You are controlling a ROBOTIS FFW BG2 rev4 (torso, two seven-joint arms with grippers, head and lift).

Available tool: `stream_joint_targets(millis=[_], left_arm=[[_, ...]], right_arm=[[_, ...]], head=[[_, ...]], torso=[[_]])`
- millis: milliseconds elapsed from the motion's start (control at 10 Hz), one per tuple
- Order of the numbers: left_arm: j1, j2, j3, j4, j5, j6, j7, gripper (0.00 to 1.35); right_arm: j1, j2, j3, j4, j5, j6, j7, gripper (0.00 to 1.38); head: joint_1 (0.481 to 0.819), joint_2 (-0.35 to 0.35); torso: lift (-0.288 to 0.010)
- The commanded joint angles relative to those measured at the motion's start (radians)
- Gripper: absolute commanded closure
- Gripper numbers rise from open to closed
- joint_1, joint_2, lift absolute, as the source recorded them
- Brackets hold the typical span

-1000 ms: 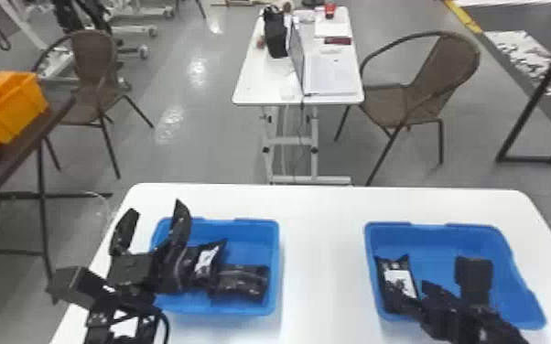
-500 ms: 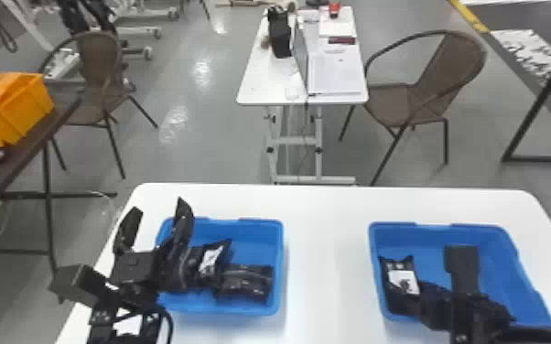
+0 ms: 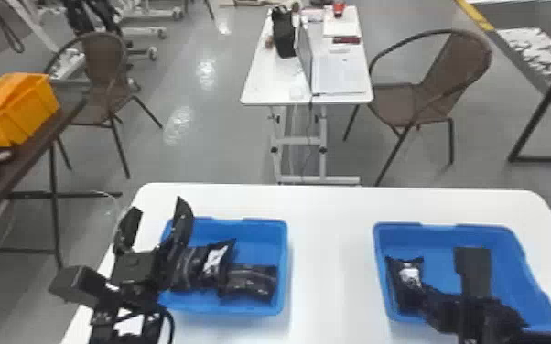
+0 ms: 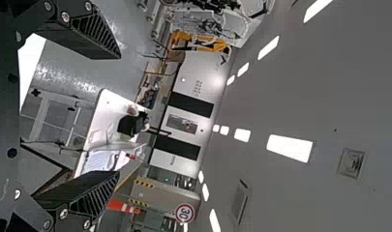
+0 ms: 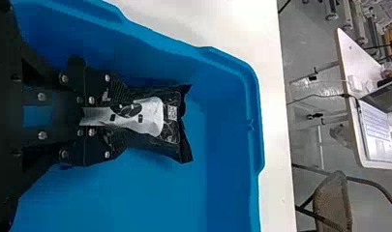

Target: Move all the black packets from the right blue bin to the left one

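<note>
Well to the left of the left bin (image 3: pixel 229 307) and beyond it is the orange box (image 3: pixel 27 112). The left gripper (image 3: pixel 157 206) is at the left bin's outer side, overlapping its rim in the head view, with its fingers spread wide and nothing between them. Inside the left bin lie at least two black packets (image 3: pixel 248 280), side by side and touching; the gripper hides that bin's outer end, so I cannot tell the full count. The white table (image 3: pixel 329 256) carries on to the right of the left bin, and the right bin (image 3: pixel 460 226) stands on it, well apart. In the right bin, along the wall nearer the left bin, is another black packet (image 5: pixel 172 116). The right gripper (image 5: pixel 122 116) has it, fingers narrow and pressed to both sides of one end, the labelled end sticking out.

The step in hand looks to be the pick from the right bin. This may be the last packet there, though the arm covers part of the floor. Next calls for a straight lift above the rim, then a carry across to the left bin and a release on its bare floor or atop the others. The soft pouch could sag, slip or catch that near wall on the way up.
</note>
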Motion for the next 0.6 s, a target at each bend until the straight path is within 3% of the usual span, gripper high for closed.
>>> stream_joint_targets(millis=[0,300,500], left_arm=[[-0.002,-0.003,-0.003,0.000,0.005,-0.005,0.000,0.18],[0.008,-0.003,-0.017,-0.002,0.048,-0.013,0.023,0.18],[0.005,-0.003,-0.026,-0.029,0.080,0.062,0.026,0.17]], right_arm=[[0.061,-0.001,-0.018,-0.125,-0.002,-0.012,-0.011,1.16],[0.165,-0.010,-0.041,-0.404,0.013,-0.054,-0.016,1.16],[0.079,-0.047,-0.001,-0.386,0.049,-0.227,0.136,1.16]], head=[[0.695,0.106],[0.695,0.102],[0.695,0.112]], torso=[[0.000],[0.000],[0.000]])
